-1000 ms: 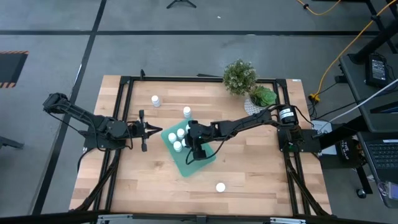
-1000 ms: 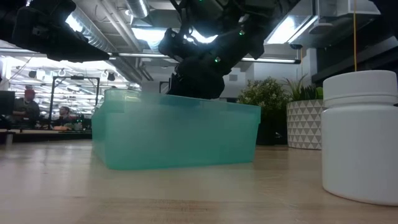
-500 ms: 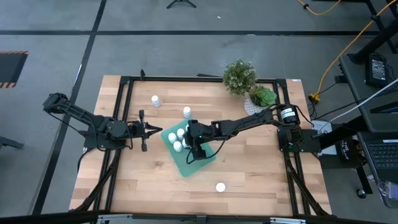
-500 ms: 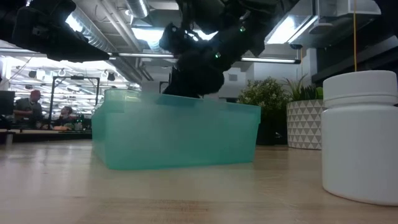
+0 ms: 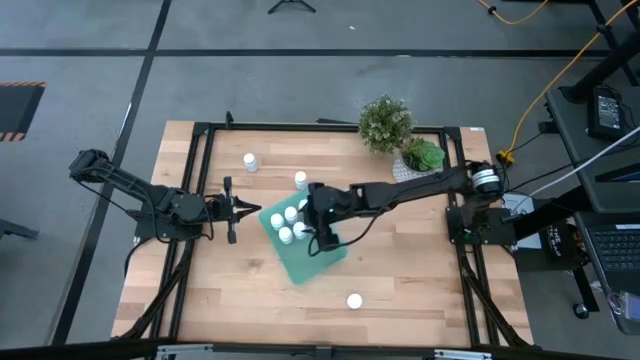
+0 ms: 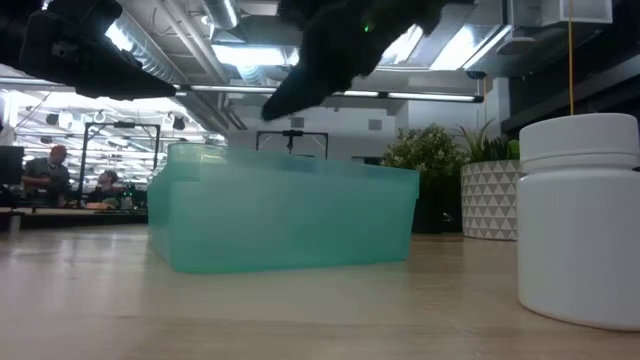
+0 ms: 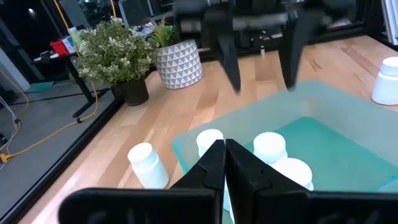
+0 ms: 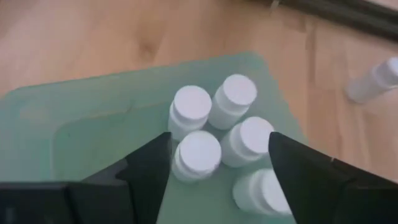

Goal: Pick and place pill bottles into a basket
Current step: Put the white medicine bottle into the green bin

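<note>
The teal basket (image 5: 312, 258) lies at mid table, and several white pill bottles (image 8: 199, 151) stand upright in its left half. My right gripper (image 8: 219, 140) hovers open above them, touching none, and also shows in the high view (image 5: 322, 238). My left gripper (image 5: 254, 210) is shut and empty just left of the basket. Three more bottles are on the table: one at far left (image 5: 250, 161), one just beyond the basket (image 5: 300, 180), and one near the front edge (image 5: 354, 300).
Two potted plants (image 5: 385, 123), one in a white patterned pot (image 7: 179, 62), stand at the far right of the table. The front bottle looms large in the low view (image 6: 580, 215). Bare wood lies right of the basket.
My right gripper has gone up from just inside the basket to well above its rim, and its arm has drawn up and back a little. The bottles and the basket stay where they were.
</note>
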`<state>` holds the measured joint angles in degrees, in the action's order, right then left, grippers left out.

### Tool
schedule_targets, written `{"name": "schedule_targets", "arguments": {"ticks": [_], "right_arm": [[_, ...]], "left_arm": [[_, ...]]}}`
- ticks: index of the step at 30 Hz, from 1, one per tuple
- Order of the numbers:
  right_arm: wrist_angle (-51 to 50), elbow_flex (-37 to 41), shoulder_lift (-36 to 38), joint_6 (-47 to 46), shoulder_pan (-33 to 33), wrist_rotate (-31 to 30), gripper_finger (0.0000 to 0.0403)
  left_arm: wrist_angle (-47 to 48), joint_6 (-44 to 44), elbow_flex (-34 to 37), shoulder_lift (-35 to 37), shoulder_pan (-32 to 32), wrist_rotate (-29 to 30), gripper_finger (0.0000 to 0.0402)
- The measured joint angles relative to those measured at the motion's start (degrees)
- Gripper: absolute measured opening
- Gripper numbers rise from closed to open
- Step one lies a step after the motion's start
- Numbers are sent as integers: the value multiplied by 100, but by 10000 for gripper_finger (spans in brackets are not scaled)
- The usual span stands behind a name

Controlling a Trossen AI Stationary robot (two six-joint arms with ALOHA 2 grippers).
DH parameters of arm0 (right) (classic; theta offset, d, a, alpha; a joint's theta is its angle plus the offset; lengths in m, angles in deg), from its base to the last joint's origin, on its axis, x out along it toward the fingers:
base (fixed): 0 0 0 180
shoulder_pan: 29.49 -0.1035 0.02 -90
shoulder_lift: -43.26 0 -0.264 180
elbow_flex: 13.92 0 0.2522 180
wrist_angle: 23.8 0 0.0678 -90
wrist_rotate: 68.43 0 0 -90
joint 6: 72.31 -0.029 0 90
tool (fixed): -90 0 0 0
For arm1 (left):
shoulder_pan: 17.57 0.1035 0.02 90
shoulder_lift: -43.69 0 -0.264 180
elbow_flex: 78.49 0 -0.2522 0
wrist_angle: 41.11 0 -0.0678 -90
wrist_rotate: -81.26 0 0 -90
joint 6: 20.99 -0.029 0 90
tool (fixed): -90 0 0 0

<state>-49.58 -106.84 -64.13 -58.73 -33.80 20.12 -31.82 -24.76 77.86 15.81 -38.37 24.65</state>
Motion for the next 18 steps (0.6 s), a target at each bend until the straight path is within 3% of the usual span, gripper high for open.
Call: {"name": "schedule_targets", "arguments": {"ticks": [11,18], "right_arm": [[-133,666,978,55,2,-375,96],[1404,2056,1286,-216,2,-382,7]], "left_arm": [[-2,0,0,-2,0,0,5],[-3,11,2,-30,0,0,14]]}}
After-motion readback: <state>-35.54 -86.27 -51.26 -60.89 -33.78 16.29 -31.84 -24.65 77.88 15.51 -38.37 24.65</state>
